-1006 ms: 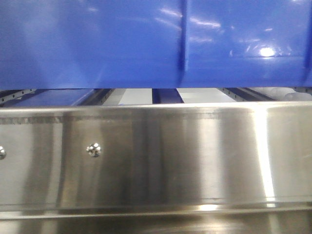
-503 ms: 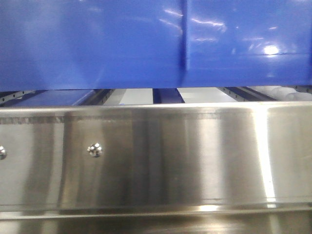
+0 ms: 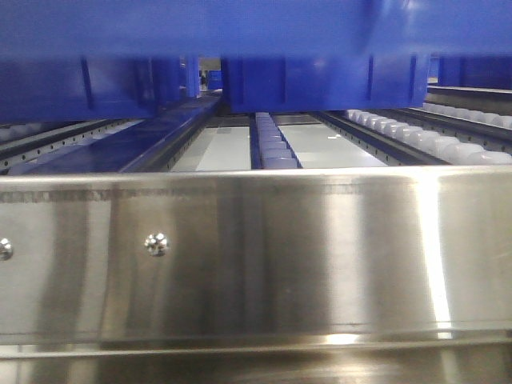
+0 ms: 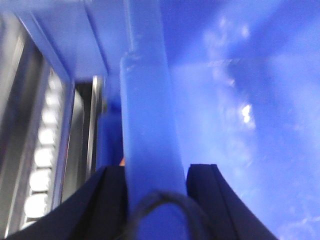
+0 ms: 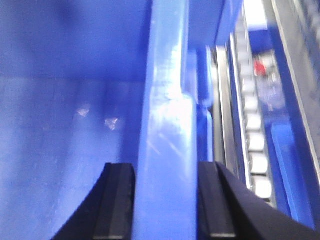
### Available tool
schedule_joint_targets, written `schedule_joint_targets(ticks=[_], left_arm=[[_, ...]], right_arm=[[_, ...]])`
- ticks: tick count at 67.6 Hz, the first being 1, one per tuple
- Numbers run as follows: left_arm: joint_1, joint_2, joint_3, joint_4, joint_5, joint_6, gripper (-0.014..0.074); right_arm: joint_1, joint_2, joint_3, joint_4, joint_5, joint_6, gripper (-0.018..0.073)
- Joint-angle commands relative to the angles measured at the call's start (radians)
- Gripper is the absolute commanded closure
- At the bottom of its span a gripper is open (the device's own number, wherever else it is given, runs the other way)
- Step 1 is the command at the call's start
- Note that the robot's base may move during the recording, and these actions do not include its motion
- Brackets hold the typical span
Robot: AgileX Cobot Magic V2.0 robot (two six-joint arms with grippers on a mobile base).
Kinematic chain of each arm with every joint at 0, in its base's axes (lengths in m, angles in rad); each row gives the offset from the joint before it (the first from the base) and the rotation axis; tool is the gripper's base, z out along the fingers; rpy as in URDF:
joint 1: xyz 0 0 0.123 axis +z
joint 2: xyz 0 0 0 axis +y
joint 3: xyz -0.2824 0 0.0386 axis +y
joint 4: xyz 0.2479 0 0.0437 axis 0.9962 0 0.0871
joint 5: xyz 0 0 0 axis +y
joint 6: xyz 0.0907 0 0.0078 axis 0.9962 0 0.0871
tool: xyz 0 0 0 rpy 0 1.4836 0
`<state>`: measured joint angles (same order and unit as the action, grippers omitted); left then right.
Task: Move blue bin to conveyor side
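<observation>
Blue plastic: the blue bin (image 3: 320, 36) fills the top of the front view with its ribbed underside showing, and it fills most of both my wrist views.
My left pincer (image 4: 157, 169): nearly closed. My two black fingers (image 4: 107, 200) press on either face of an upright pale-blue wall edge of the bin, and I have hold of it.
My right pincer (image 5: 164, 166): the same narrow grip, one black finger on each side of another wall edge, both touching it.
Bin's place: gripped by both my pincers and hanging over the stainless-steel rack (image 3: 376, 138). A gap shows under its near edge, above the roller lanes. Farther back I cannot tell whether it touches.
Outward of my left pincer: a lane of white rollers (image 4: 42, 165) in a steel channel, just beside the bin's outer wall.
Outward of my right pincer: another white roller lane beside the wall, with a small red blur beyond it, too smeared to name.
Below my pincers, nearest the front camera: the rack's brushed front rail (image 3: 320, 264) with its screw heads (image 3: 156, 244). Behind the rail runs a middle lane of white rollers (image 3: 276, 148).
Sharpness: both wrist views are blurred.
</observation>
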<state>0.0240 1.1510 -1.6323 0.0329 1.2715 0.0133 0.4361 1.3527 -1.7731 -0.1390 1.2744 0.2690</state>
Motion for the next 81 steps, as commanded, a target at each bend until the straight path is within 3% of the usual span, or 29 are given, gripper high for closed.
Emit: schedule_joint_targets(ticks=[1, 21, 31, 47, 81], left_arm=[[0.004, -0.072, -0.016, 0.023, -0.088, 0.009, 0.0602], [0.004, -0.174, 0.009, 0.014, -0.095, 0.009, 0.0602], [0.004, -0.228, 0.072, -0.046, -0.119, 0.009, 0.0602], [0.004, -0.286, 0.144, -0.1, -0.162, 0.007, 0.0602], [0.004, -0.286, 0.144, -0.17, -0.297, 0.003, 0.0602]], right_arm=[[-0.005, -0.063, -0.017, -0.077, -0.053, -0.037, 0.0631], [-0.005, -0.168, -0.01, -0.077, -0.053, -0.081, 0.0631], [-0.005, -0.228, 0.071, -0.077, -0.056, -0.088, 0.0631], [-0.005, -0.341, 0.238, -0.077, -0.166, -0.088, 0.0631], [-0.005, -0.366, 0.248, -0.078, -0.383, -0.088, 0.0631]])
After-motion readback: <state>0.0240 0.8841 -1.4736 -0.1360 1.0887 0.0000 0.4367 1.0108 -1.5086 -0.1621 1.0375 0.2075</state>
